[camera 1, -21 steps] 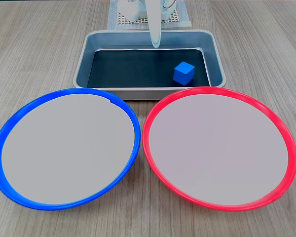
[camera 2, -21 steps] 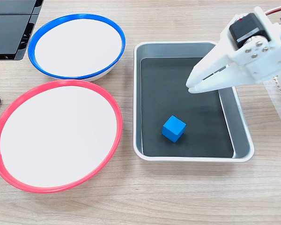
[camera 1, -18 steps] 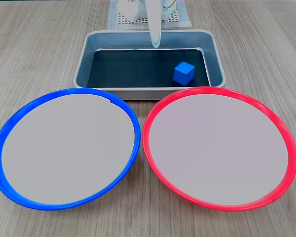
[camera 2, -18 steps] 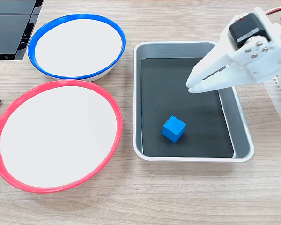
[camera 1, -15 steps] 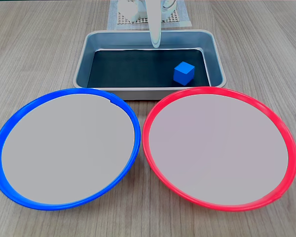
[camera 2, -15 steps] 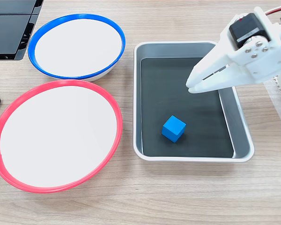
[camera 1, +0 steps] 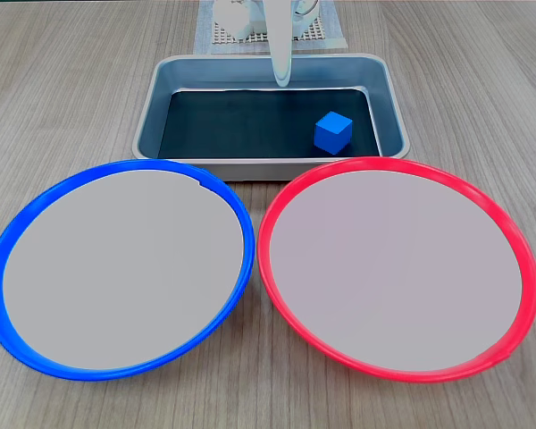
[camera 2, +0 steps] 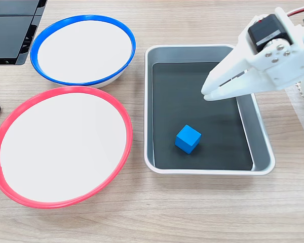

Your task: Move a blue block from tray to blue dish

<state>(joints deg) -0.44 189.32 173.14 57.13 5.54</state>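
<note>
The blue block [camera 1: 332, 132] [camera 2: 188, 139] rests on the dark floor of the grey tray [camera 1: 268, 164] [camera 2: 148, 106], near the corner that faces the red-rimmed dish. My white gripper [camera 1: 281, 79] [camera 2: 206, 94] hangs over the tray's other end, clear of the block, with its fingers together and nothing between them. The blue dish [camera 1: 121, 268] [camera 2: 81, 48] lies bare beside the tray.
A red-rimmed dish [camera 1: 397, 268] [camera 2: 63, 144] of the same size sits next to the blue one. A black flat object [camera 2: 12, 30] lies beyond the blue dish. The arm's base stands on a white mesh mat [camera 1: 326, 34] behind the tray.
</note>
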